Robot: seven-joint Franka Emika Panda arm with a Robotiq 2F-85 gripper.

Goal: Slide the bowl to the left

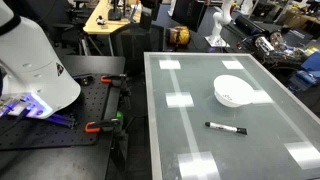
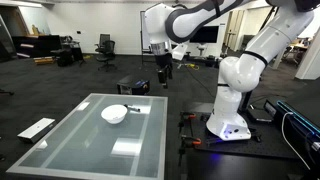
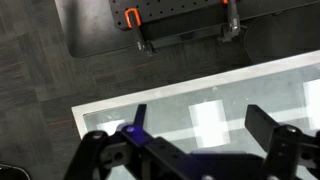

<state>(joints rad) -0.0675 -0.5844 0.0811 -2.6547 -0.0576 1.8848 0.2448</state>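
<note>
Overhead, holds jaws wide apart and empty, high over the table [image 3: 180, 100] edge. Finds the bowl [image 1: 233, 91] sitting on the table near a black marker [image 1: 226, 128], well apart from the jaws. Misses the bowl entirely in the wrist view; crops the arm [image 1: 30, 60] in an exterior view.

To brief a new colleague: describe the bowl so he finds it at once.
Find the large glass-topped table. On it sits a plain white round shallow bowl. Its only neighbour, a thin black marker pen, is dark and straight.
</note>
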